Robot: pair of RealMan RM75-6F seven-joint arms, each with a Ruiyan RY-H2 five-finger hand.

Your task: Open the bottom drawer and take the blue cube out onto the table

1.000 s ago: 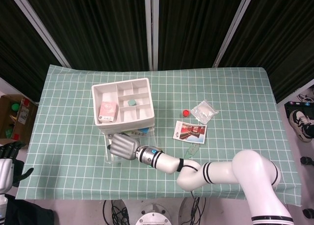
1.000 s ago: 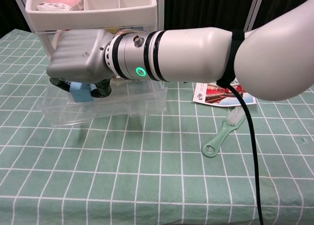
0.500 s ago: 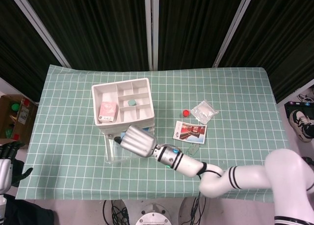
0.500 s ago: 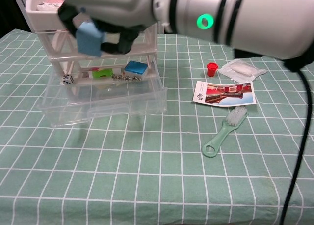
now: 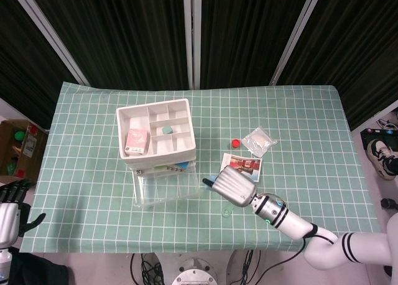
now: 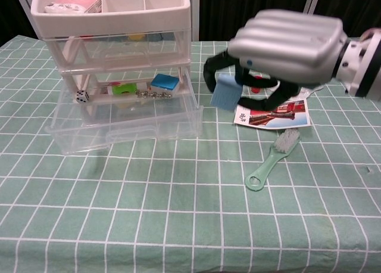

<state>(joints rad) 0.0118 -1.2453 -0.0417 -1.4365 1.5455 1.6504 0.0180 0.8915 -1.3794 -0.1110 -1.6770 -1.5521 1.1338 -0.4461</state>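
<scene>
The blue cube (image 6: 225, 95) hangs above the table just right of the drawer unit, pinched under my right hand (image 6: 286, 45). In the head view that hand (image 5: 235, 185) hovers right of the open bottom drawer (image 5: 163, 190), with a sliver of the cube (image 5: 212, 179) at its fingertips. The clear bottom drawer (image 6: 125, 129) stands pulled out towards me; its front part is bare. My left hand (image 5: 10, 211) hangs off the table's left edge with its fingers apart and nothing in it.
The white tray-topped drawer unit (image 6: 113, 14) holds a die (image 6: 81, 96), a green piece (image 6: 122, 89) and a blue block (image 6: 164, 81) on its lower level. A green brush (image 6: 271, 163), a picture card (image 6: 275, 114), a red cap (image 5: 236, 142) and a plastic bag (image 5: 259, 140) lie right of it.
My right hand has lifted the blue cube out of the bottom drawer and carried it to the right, from over the drawer to above the table beside it. The left hand stays put.
</scene>
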